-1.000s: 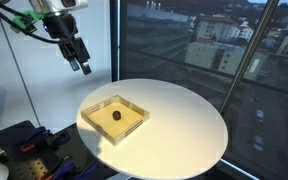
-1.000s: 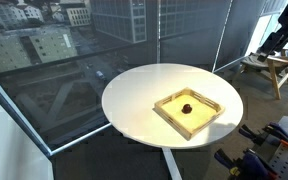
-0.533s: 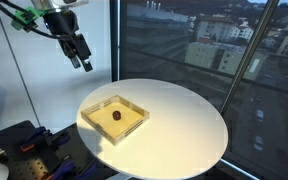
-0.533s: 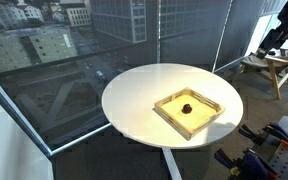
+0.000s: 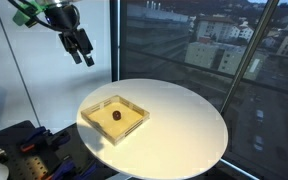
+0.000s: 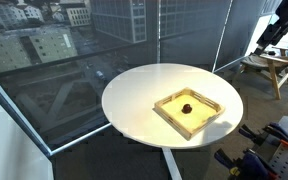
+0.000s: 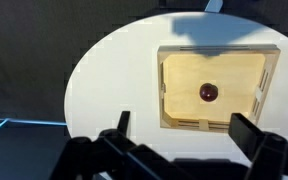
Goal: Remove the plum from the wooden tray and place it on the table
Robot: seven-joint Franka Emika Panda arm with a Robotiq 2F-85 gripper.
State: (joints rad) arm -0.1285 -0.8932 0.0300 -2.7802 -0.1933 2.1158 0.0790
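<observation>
At upper left the gripper (image 5: 83, 60) hangs with jaws spread wide, well above the wooden tray (image 5: 99, 104); it should drop straight onto the plum (image 5: 116, 115) near the tray's centre, lift clear of the rim, then reach bare table (image 5: 189, 120).

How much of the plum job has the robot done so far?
Nothing is done yet. The plum sits in the middle of the wooden tray, untouched. The gripper hangs high above the table, open and empty, so nothing is in hand. Left to do: come down, pinch the plum, lift it out and set it on the bare white top beside the tray.
</observation>
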